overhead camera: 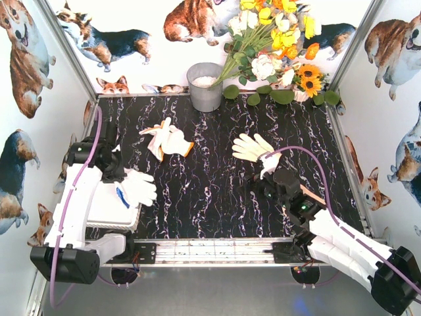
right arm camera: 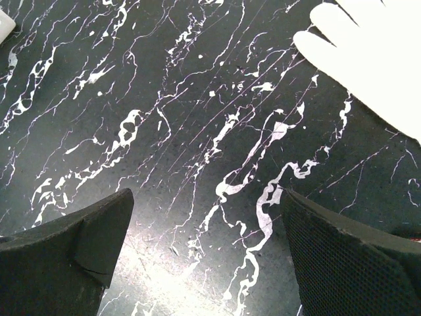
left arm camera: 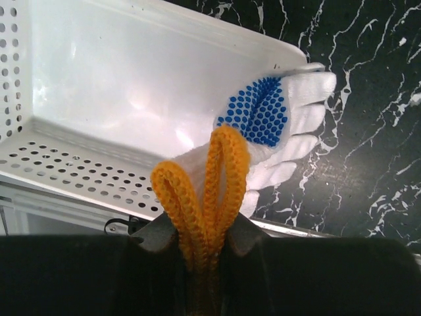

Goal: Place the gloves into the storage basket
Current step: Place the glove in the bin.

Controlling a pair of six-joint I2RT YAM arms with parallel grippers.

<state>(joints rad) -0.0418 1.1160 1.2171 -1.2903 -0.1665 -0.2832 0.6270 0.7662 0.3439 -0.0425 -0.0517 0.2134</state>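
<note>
**Left arm pinching a glove at the basket, right jaws spread over the table**

I am looking at the black marbled table (overhead camera: 217, 197), where the white storage basket (overhead camera: 108, 209) is sitting at the near left. The dotted glove (left arm camera: 289, 125) is reaching across the basket's rim, with its fingers sticking out over the marble. Two more gloves (overhead camera: 168, 139) are lying together mid-table, and a cream glove (overhead camera: 252, 146) is lying well to their right. The right gripper (right arm camera: 206, 194) is hovering just near that cream glove with its jaws spread wide and nothing between them. The left gripper (left arm camera: 204, 243) is pinching the dotted glove's orange cuff (left arm camera: 210, 191).
</note>
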